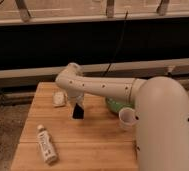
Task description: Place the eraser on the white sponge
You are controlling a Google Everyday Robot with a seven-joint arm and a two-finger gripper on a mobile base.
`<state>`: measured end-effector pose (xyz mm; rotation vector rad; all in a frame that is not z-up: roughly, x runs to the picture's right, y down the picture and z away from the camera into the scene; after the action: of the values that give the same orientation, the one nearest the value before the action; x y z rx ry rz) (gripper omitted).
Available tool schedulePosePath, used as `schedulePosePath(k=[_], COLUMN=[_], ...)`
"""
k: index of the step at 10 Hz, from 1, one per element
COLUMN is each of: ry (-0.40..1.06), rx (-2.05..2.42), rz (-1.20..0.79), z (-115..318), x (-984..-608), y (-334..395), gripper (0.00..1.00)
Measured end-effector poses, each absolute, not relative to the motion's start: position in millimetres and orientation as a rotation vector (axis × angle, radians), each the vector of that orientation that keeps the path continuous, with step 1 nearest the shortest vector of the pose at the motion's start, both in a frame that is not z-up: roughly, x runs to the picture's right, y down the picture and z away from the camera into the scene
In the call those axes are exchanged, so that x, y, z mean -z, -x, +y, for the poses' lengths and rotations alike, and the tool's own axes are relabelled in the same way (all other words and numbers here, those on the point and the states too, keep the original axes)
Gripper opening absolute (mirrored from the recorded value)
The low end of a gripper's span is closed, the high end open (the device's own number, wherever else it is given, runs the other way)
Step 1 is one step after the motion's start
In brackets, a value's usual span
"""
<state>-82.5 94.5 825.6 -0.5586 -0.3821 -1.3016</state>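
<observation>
The black eraser (pixel 78 111) hangs upright just over the wooden table (pixel 93 145), with my gripper (pixel 77 102) shut on its top end. The white sponge (pixel 59 98) lies flat near the table's back left, a short way left of the eraser and not touching it. My white arm reaches in from the right and hides much of the table's right side.
A white labelled bottle (pixel 46 144) lies on its side at the front left. A translucent white cup (pixel 127 118) stands right of the middle, with a green object (pixel 115 106) behind it, partly hidden by the arm. A dark wall runs behind the table.
</observation>
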Motion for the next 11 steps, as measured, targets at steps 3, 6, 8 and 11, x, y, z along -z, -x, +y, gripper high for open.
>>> schedulePosePath(k=[3, 6, 8, 11], ry=[0.551, 0.541, 0.541, 0.526], rx=[1.321, 1.353, 1.361, 1.393], rz=[-0.391, -0.4, -0.404, -0.413], z=[83, 61, 59, 51], x=[-832, -847, -851, -858], y=[94, 118, 121, 141], gripper=[0.0, 0.0, 0.0, 0.0])
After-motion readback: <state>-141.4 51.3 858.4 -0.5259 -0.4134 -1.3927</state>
